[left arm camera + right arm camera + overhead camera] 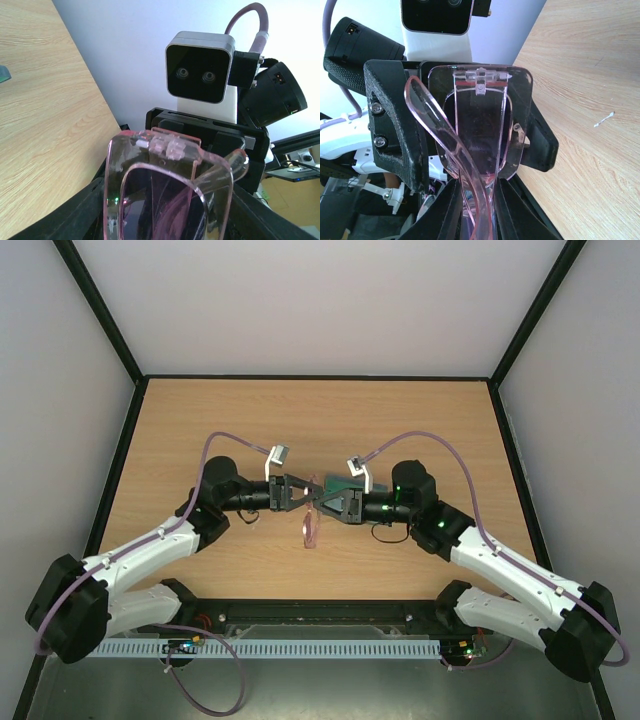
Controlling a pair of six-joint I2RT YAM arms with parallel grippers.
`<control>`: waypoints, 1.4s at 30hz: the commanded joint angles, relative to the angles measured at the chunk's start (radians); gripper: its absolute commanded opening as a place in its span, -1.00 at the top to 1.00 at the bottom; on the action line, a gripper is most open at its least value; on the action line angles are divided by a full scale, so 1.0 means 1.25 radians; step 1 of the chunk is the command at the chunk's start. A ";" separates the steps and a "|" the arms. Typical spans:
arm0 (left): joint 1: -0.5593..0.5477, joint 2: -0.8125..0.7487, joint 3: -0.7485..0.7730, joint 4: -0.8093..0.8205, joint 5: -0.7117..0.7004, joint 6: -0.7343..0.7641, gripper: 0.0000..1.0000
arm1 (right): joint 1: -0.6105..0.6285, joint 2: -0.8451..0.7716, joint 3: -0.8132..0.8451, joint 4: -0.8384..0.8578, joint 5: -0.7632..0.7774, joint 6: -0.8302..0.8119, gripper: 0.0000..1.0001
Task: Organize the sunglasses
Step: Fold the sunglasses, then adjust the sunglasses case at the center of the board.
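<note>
The sunglasses (312,528) have a clear pink frame and dark pink lenses, and they hang between both grippers above the middle of the table. My left gripper (300,496) comes in from the left. In the left wrist view its fingers sit against both sides of one lens rim of the sunglasses (150,165). My right gripper (326,503) faces it from the right. In the right wrist view the right gripper (479,212) is shut on the folded arm and frame end of the sunglasses (480,125). The left gripper's black fingers (395,130) flank the lens there.
A teal-green item (336,483) lies on the table just behind the right gripper, and its corner (4,74) shows in the left wrist view. A small white speck (603,120) lies on the wood. Black frame rails (118,430) border the table.
</note>
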 commanded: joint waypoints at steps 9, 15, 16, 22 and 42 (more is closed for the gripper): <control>-0.005 0.007 0.020 0.009 -0.010 0.018 -0.19 | -0.002 -0.018 0.003 0.019 0.024 -0.001 0.68; 0.007 -0.008 0.031 -0.042 -0.029 0.043 -0.25 | -0.002 -0.028 0.030 -0.064 0.072 -0.041 0.71; 0.014 -0.014 0.030 -0.051 -0.035 0.046 -0.26 | -0.002 -0.030 0.035 -0.079 0.080 -0.047 0.71; 0.066 -0.069 0.030 -0.106 -0.081 0.056 -0.39 | -0.002 -0.016 0.088 -0.226 0.168 -0.110 0.73; -0.092 0.211 -0.233 0.304 -0.386 -0.178 -0.55 | -0.080 0.101 0.301 -0.552 0.509 -0.240 0.77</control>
